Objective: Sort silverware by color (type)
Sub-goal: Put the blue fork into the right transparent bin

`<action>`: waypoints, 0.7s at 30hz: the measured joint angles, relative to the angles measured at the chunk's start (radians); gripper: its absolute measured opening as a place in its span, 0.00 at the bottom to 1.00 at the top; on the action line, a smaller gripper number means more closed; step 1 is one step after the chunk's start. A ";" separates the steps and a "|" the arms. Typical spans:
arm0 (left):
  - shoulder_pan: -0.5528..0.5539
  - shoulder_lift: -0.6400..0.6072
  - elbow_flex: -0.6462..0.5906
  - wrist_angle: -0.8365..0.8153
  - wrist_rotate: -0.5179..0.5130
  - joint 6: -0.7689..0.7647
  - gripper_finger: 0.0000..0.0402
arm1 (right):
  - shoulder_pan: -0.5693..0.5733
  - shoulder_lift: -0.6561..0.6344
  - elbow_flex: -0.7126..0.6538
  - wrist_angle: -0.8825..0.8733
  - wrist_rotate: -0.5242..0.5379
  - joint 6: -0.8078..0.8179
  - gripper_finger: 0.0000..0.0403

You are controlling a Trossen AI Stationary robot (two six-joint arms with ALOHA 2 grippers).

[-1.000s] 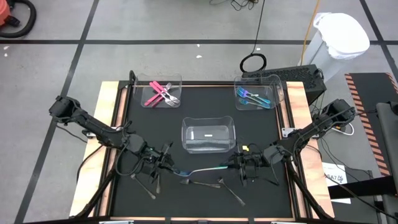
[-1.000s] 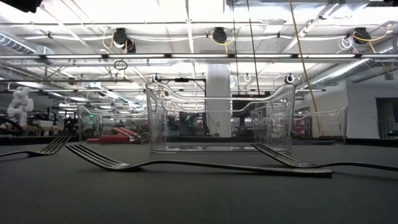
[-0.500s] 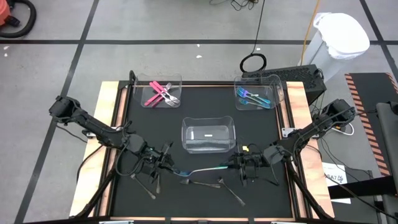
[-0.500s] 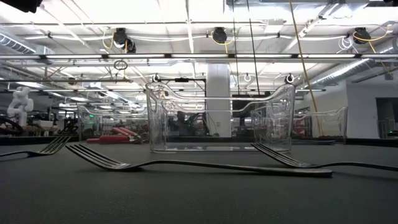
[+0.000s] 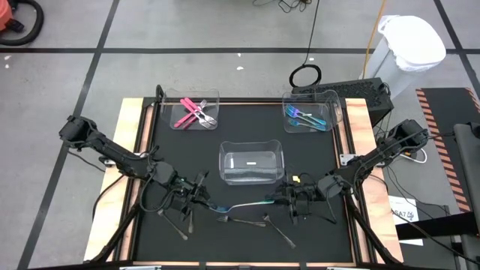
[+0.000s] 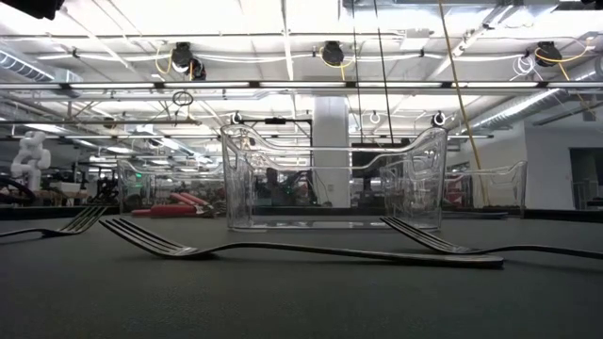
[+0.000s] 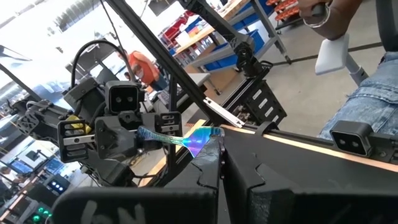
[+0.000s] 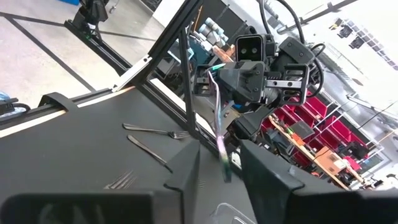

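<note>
Iridescent utensil (image 5: 241, 203): spans both grippers above the worktop (image 5: 247, 127).
Left gripper (image 5: 201, 197): fingers clamped on one end.
Right gripper (image 5: 283, 198): fingers around the other end, grip unclear.
Low view only: grey forks (image 6: 301, 250) lying flat.

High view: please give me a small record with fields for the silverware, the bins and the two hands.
pink pieces: in left bin
teal pieces: in right bin
middle bin: no silverware visible
grey forks: loose on mat, near edge
teal utensil: spans between both hands
left hand: shut on teal utensil's end
right hand: at its other end
</note>
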 joint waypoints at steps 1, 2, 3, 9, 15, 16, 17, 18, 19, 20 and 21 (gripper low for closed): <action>0.000 0.000 0.000 -0.002 0.000 0.000 0.02 | 0.000 0.000 0.000 0.003 0.000 0.002 0.30; 0.000 0.000 0.000 -0.006 0.000 0.000 0.02 | 0.000 0.000 0.000 0.008 0.000 0.005 0.31; 0.000 0.000 0.000 -0.010 0.000 0.000 0.02 | 0.000 0.000 0.000 0.011 0.000 0.006 0.32; 0.000 0.000 0.000 -0.015 0.000 0.000 0.02 | 0.000 0.000 0.000 0.014 -0.002 0.008 0.33; 0.000 0.000 0.000 -0.015 0.000 0.000 0.02 | 0.000 0.000 0.000 0.005 -0.003 0.008 0.28; 0.000 0.000 0.000 -0.015 0.000 0.000 0.02 | 0.000 0.000 0.000 0.002 -0.003 0.008 0.27; 0.000 0.000 0.000 -0.015 0.000 0.000 0.02 | 0.000 0.000 0.000 -0.001 -0.003 0.008 0.26; 0.000 0.000 0.000 -0.015 0.000 0.000 0.02 | 0.000 0.000 0.000 -0.001 -0.003 0.008 0.25; 0.000 0.000 0.000 -0.015 0.000 0.000 0.02 | 0.000 0.000 0.000 -0.001 -0.003 0.007 0.24; 0.000 0.000 0.000 -0.015 0.000 0.000 0.02 | 0.000 0.000 0.000 -0.001 -0.003 0.008 0.22; 0.000 0.000 0.000 -0.015 0.000 0.000 0.02 | 0.000 0.000 0.000 -0.001 -0.004 0.008 0.21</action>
